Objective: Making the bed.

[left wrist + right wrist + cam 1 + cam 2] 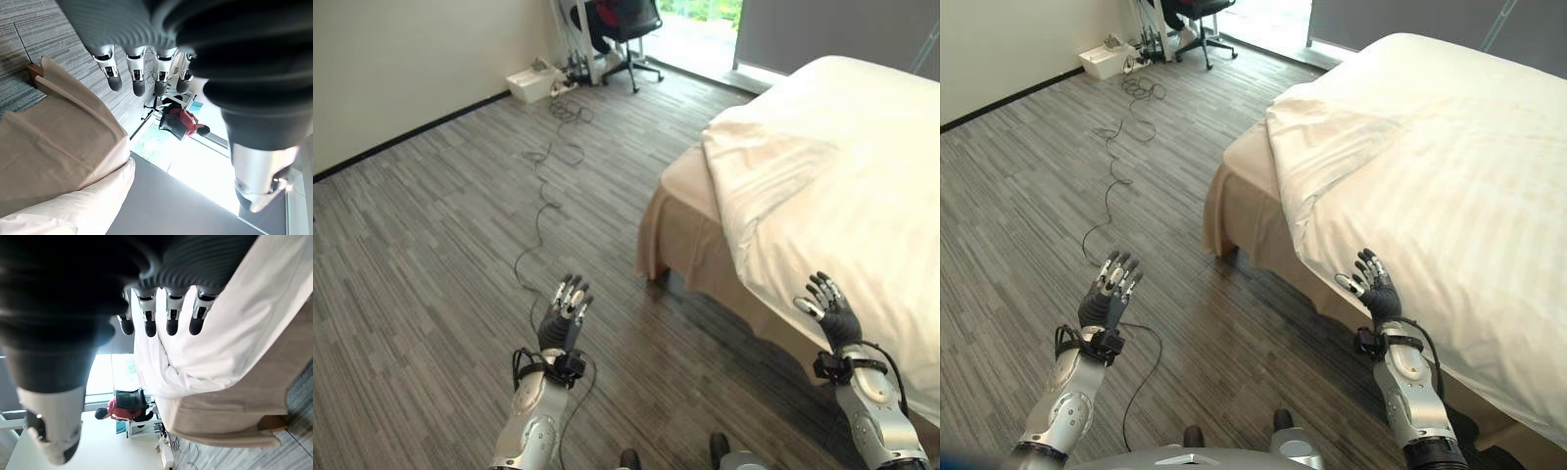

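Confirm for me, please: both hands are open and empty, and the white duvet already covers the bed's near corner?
Not quite. Left hand and right hand are open and empty, but the white duvet leaves the bed's near corner bare, as the left eye view shows.

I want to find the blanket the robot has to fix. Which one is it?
Look at the big bed on the right of the room. The white duvet lies over it, hanging down the near side above the tan bed skirt. Its corner is folded back, unlike the smooth rest.
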Available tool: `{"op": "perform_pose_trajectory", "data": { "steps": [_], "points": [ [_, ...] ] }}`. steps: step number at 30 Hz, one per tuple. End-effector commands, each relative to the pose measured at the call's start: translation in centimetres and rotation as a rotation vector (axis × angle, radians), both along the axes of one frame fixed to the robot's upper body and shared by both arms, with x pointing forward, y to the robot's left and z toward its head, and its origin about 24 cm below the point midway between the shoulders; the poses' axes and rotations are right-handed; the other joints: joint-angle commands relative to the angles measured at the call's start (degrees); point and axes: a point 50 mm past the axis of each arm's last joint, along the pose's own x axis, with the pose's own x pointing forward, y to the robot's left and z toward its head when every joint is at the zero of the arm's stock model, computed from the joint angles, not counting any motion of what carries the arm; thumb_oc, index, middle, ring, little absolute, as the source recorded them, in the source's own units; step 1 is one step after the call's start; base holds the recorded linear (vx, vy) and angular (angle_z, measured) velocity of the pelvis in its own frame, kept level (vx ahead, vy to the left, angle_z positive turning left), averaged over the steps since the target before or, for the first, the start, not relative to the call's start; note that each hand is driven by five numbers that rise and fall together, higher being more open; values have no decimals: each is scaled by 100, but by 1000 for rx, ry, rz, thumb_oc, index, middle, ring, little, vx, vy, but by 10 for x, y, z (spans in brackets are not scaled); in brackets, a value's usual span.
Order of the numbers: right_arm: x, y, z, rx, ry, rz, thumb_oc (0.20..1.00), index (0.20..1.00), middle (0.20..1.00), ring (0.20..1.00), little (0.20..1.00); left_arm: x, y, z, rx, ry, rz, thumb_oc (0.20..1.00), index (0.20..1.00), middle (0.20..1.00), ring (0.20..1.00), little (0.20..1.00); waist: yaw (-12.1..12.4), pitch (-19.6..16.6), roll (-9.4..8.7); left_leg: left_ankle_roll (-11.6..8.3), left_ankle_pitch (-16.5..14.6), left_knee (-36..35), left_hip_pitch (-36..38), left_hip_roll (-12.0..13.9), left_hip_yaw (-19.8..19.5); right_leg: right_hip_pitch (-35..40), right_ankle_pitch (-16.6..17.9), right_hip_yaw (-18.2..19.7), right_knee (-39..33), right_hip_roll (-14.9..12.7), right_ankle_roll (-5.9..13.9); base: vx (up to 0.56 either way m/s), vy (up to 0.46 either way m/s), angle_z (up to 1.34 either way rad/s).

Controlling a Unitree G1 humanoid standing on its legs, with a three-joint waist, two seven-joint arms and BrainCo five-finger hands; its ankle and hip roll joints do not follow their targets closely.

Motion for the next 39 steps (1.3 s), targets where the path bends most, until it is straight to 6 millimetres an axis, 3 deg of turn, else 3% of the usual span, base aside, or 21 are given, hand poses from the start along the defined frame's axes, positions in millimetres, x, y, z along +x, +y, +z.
{"op": "perform_pose_trajectory", "data": {
  "steps": [1, 4, 11, 13, 16, 18, 23, 24, 29, 30, 33, 34, 35, 36, 37, 39],
  "points": [
    [21, 19, 16, 29, -94, 89, 1000, 1000, 1000, 1000, 1000, 8, 8, 24, 17, -119, 34, 1000, 1000, 1000, 1000, 1000, 143, 39, -218, 282, -224, 112, -70, -529, -331, 167, -442, -314, 280, 235, 28, 12, 59, -1],
    [22, 54, 15, 83, -86, 261, 1000, 1000, 1000, 1000, 1000, 14, 3, 25, -13, -128, 34, 1000, 1000, 1000, 1000, 1000, 195, 61, -202, 304, -236, 145, -111, -575, -351, 118, -434, -310, 366, 171, 72, 15, 68, 0],
    [23, 82, 25, 87, -118, 415, 1000, 1000, 1000, 1000, 1000, 24, -10, 34, 26, -162, -28, 1000, 1000, 1000, 1000, 1000, 225, 74, -133, 374, -269, 143, -129, -680, -407, 31, -434, -299, 523, 60, 173, 27, 64, 2],
    [24, 87, 26, 91, -128, 426, 1000, 1000, 1000, 1000, 1000, 26, -12, 35, 18, -167, -31, 1000, 1000, 1000, 1000, 1000, 227, 135, -90, 429, -302, 156, -138, -677, -393, -310, -475, -243, 1194, 49, 251, -2, 116, -2],
    [25, 92, 30, 48, -142, 460, 1000, 1000, 1000, 1000, 1000, 31, -15, 38, 16, -177, -32, 1000, 1000, 1000, 1000, 1000, 183, 321, -42, 544, -342, 144, -2, -693, -384, -952, 88, -279, 2611, -90, 388, 16, 101, -12],
    [23, 90, 28, 40, -136, 459, 1000, 1000, 1000, 1000, 1000, 31, -16, 40, 30, -187, -46, 1000, 1000, 1000, 1000, 1000, 102, 372, 3, 565, -415, 116, 169, -677, -532, -1312, 179, -216, 3005, 8, 347, 143, 58, -20],
    [24, 83, 26, 59, -128, 425, 1000, 1000, 1000, 1000, 1000, 36, -19, 44, 35, -210, -70, 1000, 1000, 1000, 1000, 1000, -174, 416, 17, 454, -692, 112, 660, -744, -1028, -1787, 172, -313, 1808, 224, 277, 304, -14, 28],
    [22, 78, 25, 64, -123, 404, 1000, 1000, 1000, 1000, 1000, 39, -18, 43, 61, -203, -74, 1000, 1000, 1000, 1000, 1000, -314, 341, -44, 367, -824, 180, 930, -730, -1298, -1881, 367, -379, 910, 312, 317, 382, -55, 72],
    [17, 73, 26, 66, -123, 390, 1000, 1000, 1000, 1000, 1000, 38, -19, 38, 41, -183, -71, 1000, 1000, 1000, 1000, 1000, -368, 179, -105, 209, -974, 506, 1141, -589, -1390, -1546, 424, -765, 603, 289, 244, 327, -88, 100],
    [18, 71, 25, 60, -121, 390, 1000, 1000, 1000, 1000, 1000, 36, -17, 36, 27, -176, -63, 1000, 1000, 1000, 1000, 1000, -304, 21, -136, 15, -779, 1318, 1025, -502, -1270, -1203, 336, -850, 535, 398, 86, 401, -157, 40],
    [24, 66, 30, 50, -135, 372, 1000, 1000, 1000, 1000, 1000, 34, -17, 34, -21, -172, -42, 1000, 1000, 1000, 1000, 1000, -223, 37, -274, -615, 444, 4348, -72, -342, -918, -565, 92, -915, 504, 420, -293, 353, -202, -31],
    [24, 66, 32, 63, -143, 370, 1000, 1000, 1000, 1000, 1000, 34, -17, 35, -29, -175, -37, 1000, 1000, 1000, 1000, 1000, -103, 147, -374, -610, 535, 5046, -500, -441, -923, -305, 9, -806, 424, 396, -401, 240, -174, -8],
    [25, 65, 34, 56, -152, 368, 1000, 1000, 1000, 1000, 1000, 34, -18, 35, -27, -167, -33, 1000, 1000, 1000, 1000, 1000, 9, 239, -422, -493, 497, 5289, -848, -404, -865, -87, -96, -748, 375, 411, -466, 245, -103, 0],
    [27, 66, 34, 39, -153, 359, 1000, 1000, 1000, 1000, 1000, 34, -21, 34, -31, -163, -35, 1000, 1000, 1000, 1000, 1000, 138, 317, -401, -352, 379, 5052, -1157, -458, -869, 109, -137, -636, 317, 446, -449, 399, -68, -24],
    [29, 64, 35, 37, -153, 332, 1000, 1000, 1000, 1000, 1000, 37, -23, 35, -67, -159, -28, 1000, 1000, 1000, 1000, 1000, 201, 341, -419, -225, 222, 4325, -1382, -306, -743, 368, -187, -585, 258, 380, -403, 399, 3, -57],
    [28, 66, 37, 88, -171, 330, 1000, 1000, 1000, 1000, 1000, 37, -20, 36, -59, -168, -26, 1000, 1000, 1000, 1000, 1000, 283, 304, -375, -153, 168, 3441, -1488, -356, -747, 493, -313, -446, 256, 405, -387, 319, 28, -56]
  ]
}}
